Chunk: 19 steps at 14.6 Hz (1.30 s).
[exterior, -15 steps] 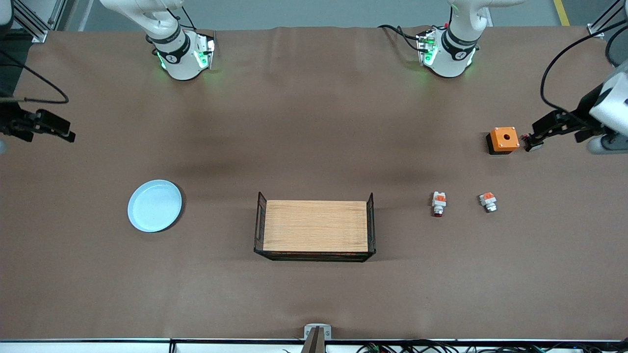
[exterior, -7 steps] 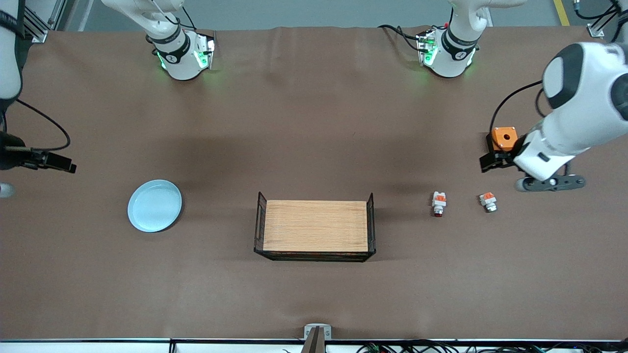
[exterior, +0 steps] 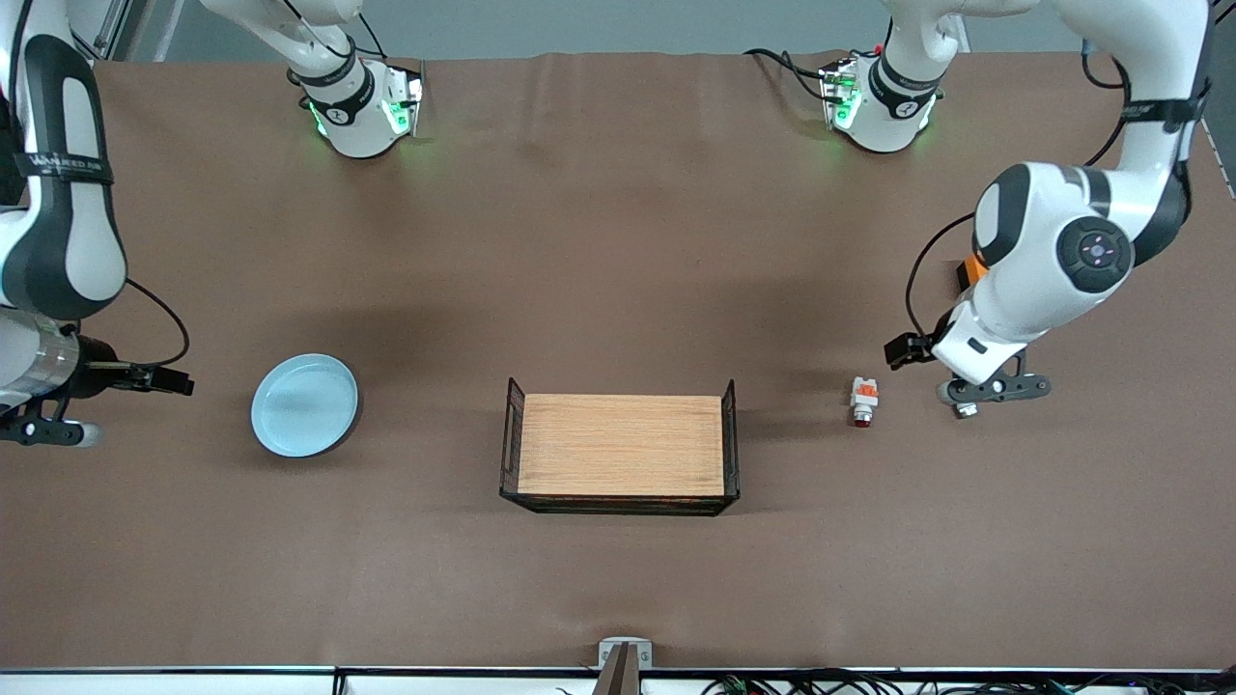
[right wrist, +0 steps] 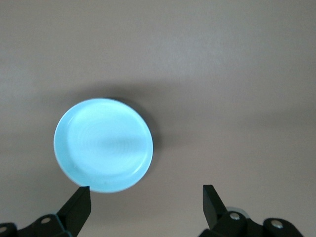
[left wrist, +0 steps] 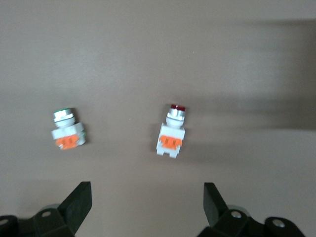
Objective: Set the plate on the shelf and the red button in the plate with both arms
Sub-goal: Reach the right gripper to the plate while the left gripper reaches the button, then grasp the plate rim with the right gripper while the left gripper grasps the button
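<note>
**Both grippers open and closing in: plate and red button untouched**

Nearest the front camera I have the wooden tray with black wire ends, mid-table, with nothing in it; I take it as the likely drop point for both pieces.

A little farther from the camera, toward the right arm's end of the table, lies the round, shallow, pale blue plate with a raised rim, flat on the brown table cover. My right gripper sits near it, toward the table's end, apart from the rim, with its fingers spread and nothing between them. I judge the plate stiff, light, smooth and probably slippery. Lying flat, it offers only its rim, so I would pinch the raised edge, one finger inside and one outside, and lift slowly to stop it swinging.

Toward the left arm's end lies the red button, a tiny white-and-grey push-button part with an orange block and a dark red tip, on its side. My left gripper hangs beside it, over the similar orange-and-white part with a silver tip, and its fingers are wide apart and empty. The red button looks rigid and very light, easily knocked or rolled. I would close on the flat white sides of its body, not the rounded tip, and must not take its twin.

Farthest, an orange box peeks out under the left arm.
</note>
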Motion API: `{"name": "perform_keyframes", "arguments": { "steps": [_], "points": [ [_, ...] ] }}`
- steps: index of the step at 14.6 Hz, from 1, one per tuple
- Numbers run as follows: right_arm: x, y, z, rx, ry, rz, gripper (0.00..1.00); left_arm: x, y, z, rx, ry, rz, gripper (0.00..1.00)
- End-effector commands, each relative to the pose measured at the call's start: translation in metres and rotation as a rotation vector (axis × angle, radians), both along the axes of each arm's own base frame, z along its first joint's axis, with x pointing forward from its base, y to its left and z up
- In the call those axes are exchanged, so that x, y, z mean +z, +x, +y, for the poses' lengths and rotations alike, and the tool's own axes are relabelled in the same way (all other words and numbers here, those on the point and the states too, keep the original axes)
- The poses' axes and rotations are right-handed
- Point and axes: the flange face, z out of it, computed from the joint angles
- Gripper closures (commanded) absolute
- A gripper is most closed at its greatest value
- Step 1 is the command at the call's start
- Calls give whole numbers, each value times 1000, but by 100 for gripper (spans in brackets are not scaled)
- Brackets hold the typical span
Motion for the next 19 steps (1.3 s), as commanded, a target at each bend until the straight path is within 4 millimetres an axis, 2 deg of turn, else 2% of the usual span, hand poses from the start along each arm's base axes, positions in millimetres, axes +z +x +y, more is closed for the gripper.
{"name": "perform_keyframes", "arguments": {
  "steps": [1,4,9,14,17,19],
  "points": [
    [-32,-17,-1,25,33,-48,0,-29,2,-8,-9,-8,-10,0],
    [-68,-30,-1,69,53,-98,0,-64,7,-21,-27,-17,-33,0],
    [-118,-43,-9,19,63,-111,0,-114,11,-23,-66,-18,-46,0],
    [-152,-41,-12,-16,89,-82,0,-139,10,-22,-95,-1,-30,0],
    [-171,-35,-12,3,95,-68,1,-148,8,-22,-93,-1,-21,1],
    [-178,-34,-11,-10,108,-62,1,-153,7,-23,-95,-1,-14,10]
  ]
}}
